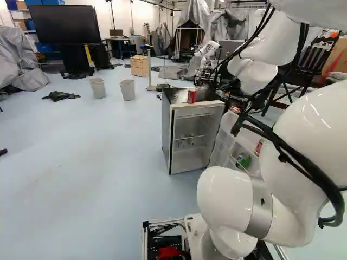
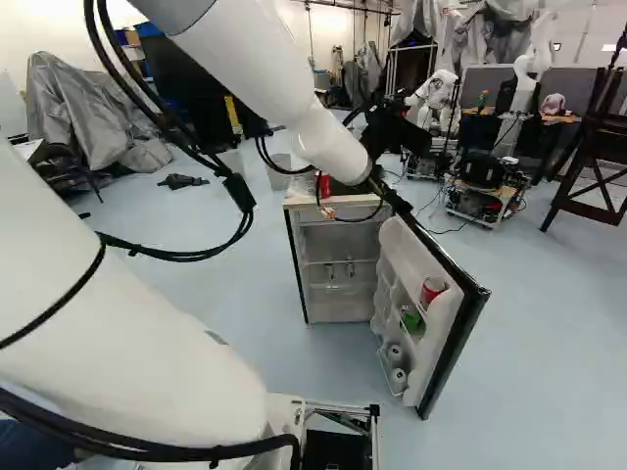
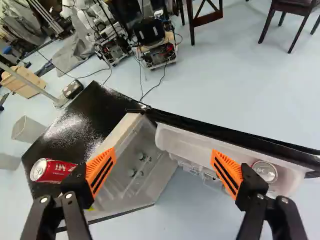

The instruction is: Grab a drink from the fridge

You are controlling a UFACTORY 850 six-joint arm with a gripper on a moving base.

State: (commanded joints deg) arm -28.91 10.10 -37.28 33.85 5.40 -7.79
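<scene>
Gripper (image 3: 163, 167) is hanging wide, holding nothing | likely target, door can (image 3: 265, 171), is standing upright in the open fridge door (image 2: 441, 335), lying at three o'clock, twelve being ahead, just outside one finger | second can (image 3: 54, 171) is standing upright at nine, on the fridge top (image 3: 75, 120) | approach is probably needing a shift toward three

— Fridge (image 1: 166, 127), centre of the left base view?
— One, with one door (image 2: 446, 338).
— Red cans?
— Two: one can (image 1: 191, 96) on top, another can (image 2: 433, 289) in the door.
— Green item (image 2: 411, 319), same door?
— One.
— Pale round ends (image 2: 394, 353), below it?
— Two.
— Small objects (image 2: 329, 270), inside the fridge?
— Two.
— Bins (image 1: 127, 91), upper left of the left base view?
— Two.
— Large screen (image 1: 64, 24), same quarter?
— One.
</scene>
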